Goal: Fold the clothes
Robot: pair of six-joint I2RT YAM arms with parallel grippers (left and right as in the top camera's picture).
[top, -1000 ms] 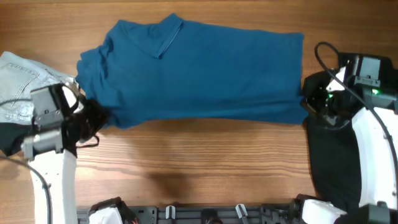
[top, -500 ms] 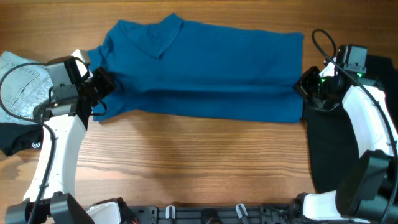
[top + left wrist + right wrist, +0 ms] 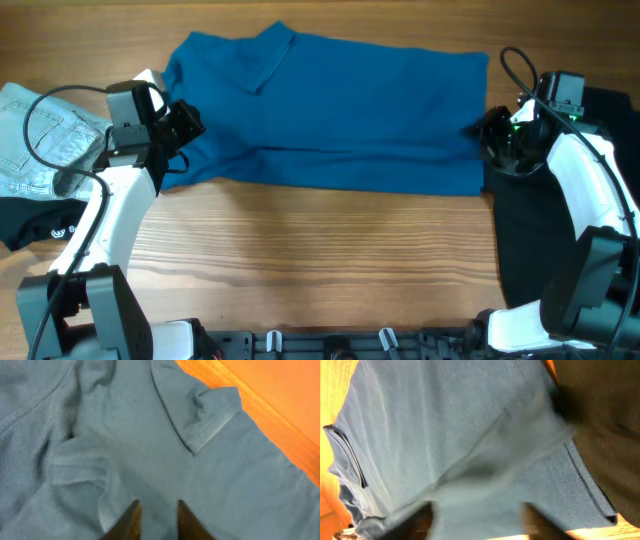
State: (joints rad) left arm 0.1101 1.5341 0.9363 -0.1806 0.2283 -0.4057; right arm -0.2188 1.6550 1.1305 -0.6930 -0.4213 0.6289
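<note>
As both arms have lowered the near hem over the last second, the blue shirt (image 3: 340, 110) lies mid-table with its front strip doubled over (one fold made, I judge). The left gripper (image 3: 157, 506) stands narrowly parted, pinching nothing; the right gripper (image 3: 488, 133) is open wider. Jeans (image 3: 30, 130) and a black garment (image 3: 540, 250) crowd either end

No lettering you can read anywhere, only a small white print (image 3: 61, 232) on the black garment (image 3: 20, 220) at the table's (image 3: 320, 270) left edge, too small for you to make out
</note>
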